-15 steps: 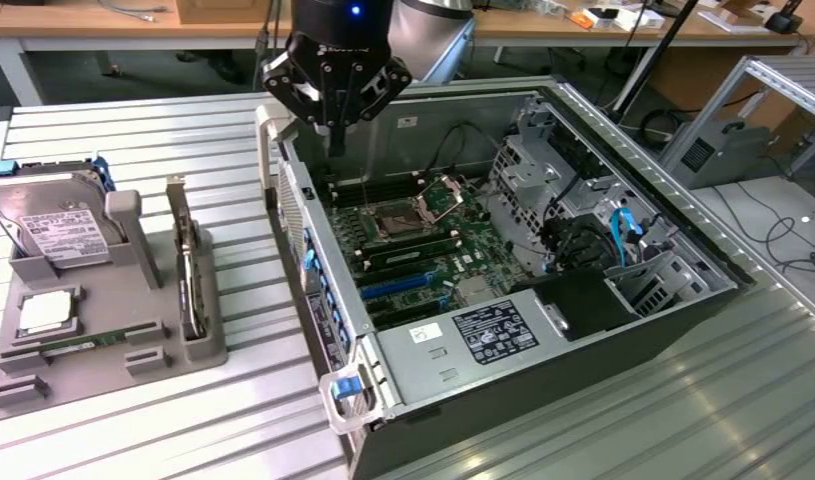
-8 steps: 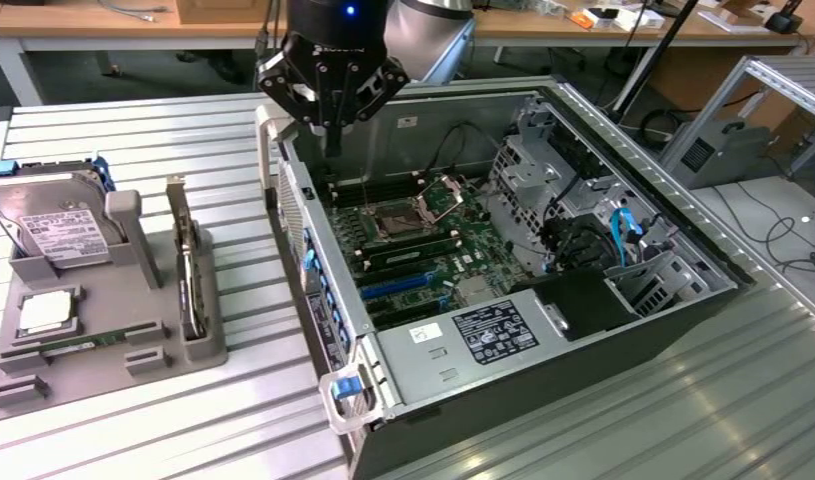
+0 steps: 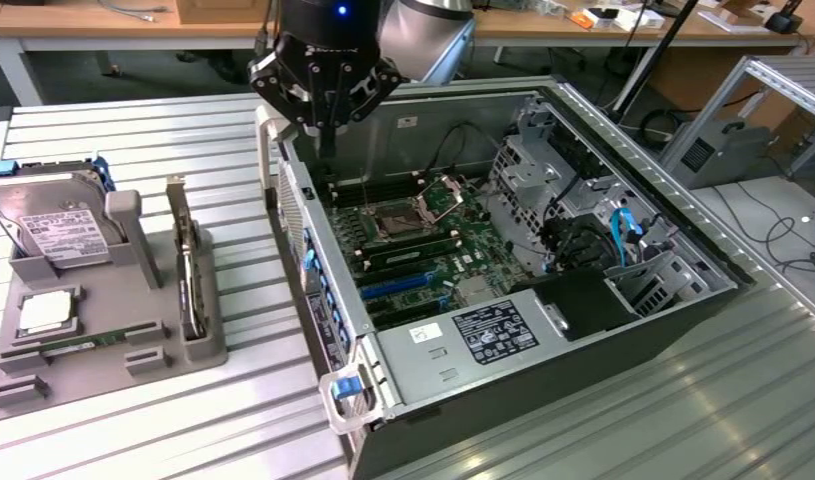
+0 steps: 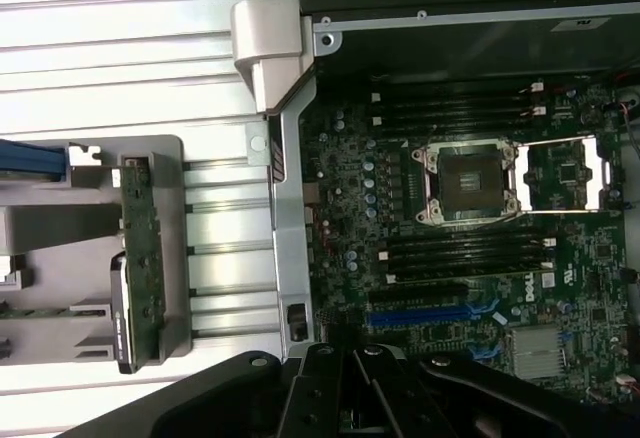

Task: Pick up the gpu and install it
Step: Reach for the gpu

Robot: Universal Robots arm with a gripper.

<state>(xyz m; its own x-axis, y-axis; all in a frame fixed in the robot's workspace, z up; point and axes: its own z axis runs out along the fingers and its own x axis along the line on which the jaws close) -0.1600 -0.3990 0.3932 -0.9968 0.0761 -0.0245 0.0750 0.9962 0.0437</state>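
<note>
Gripper (image 4: 350,368) empty above the case (image 3: 434,385), gpu (image 3: 184,260) not yet picked

Nearest your wrist camera are the gripper's own fingers, drawn together with nothing between them. You are at the first step, the pick, and it is not yet done: the gpu stands on its long edge in the grey stand (image 3: 154,350), in the slot on the side facing the case. That stand sits toward the table (image 3: 127,130) edge at the exterior view's left, with the hard drive (image 3: 54,225) propped in it on the side away from the case.

Relative to the fingers, the gpu lies off to one side and lower: the gripper hangs over the case's rim, at the far corner closest to the stand, and a strip of table separates case from stand. Nothing touches the card.

As I judge it, the pick calls for fingers parted enough to straddle the thin card, lined up with its upper edge, and a straight descent that keeps clear of the hard drive beside it. For the install, the blue slot (image 3: 396,286) on the motherboard (image 3: 421,250) looks free, though you cannot confirm from here that it is the right one
</note>
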